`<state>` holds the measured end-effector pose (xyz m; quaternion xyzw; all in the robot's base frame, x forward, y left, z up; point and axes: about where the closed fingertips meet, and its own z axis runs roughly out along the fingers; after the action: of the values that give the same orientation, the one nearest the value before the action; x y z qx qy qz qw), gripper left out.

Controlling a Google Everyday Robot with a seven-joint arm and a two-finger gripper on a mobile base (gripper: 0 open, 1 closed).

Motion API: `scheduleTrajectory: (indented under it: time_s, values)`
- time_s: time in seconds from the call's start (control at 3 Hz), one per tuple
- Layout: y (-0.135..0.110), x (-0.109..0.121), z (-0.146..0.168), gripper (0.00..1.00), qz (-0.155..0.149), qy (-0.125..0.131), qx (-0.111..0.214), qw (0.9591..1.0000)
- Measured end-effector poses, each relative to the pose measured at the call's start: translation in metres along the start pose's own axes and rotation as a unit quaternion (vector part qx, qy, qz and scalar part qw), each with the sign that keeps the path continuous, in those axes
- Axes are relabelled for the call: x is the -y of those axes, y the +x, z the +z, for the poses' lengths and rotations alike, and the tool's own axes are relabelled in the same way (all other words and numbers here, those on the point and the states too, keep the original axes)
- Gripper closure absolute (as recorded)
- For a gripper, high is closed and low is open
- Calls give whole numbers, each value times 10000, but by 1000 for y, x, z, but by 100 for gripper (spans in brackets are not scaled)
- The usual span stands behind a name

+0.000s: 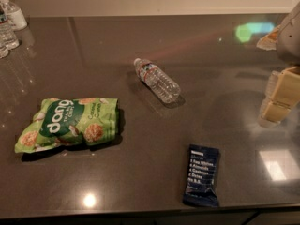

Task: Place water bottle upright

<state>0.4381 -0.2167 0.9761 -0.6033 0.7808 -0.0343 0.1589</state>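
Note:
The water bottle (156, 79) is small, clear and ribbed, with a white cap and a narrow label. It lies on its side near the middle of the dark table (140, 36), cap pointing to the far left. My gripper (276, 97) is at the right edge of the view, with pale cream-coloured fingers hanging above the table. It is well to the right of the bottle and holds nothing that I can see.
A green snack bag (68, 123) lies at the left. A dark blue bar wrapper (201, 175) lies at the front right. A pump dispenser bottle (11, 11) and another clear bottle (7, 32) stand at the far left corner.

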Motion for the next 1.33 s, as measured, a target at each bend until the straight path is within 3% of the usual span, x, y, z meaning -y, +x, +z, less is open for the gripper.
scheduleTrajectory:
  time_s: [0.67,1.33]
  values:
    - [-5,7,1,0,65,39,-48,10000]
    - [-42,40,34,0,581,-129,293,9978]
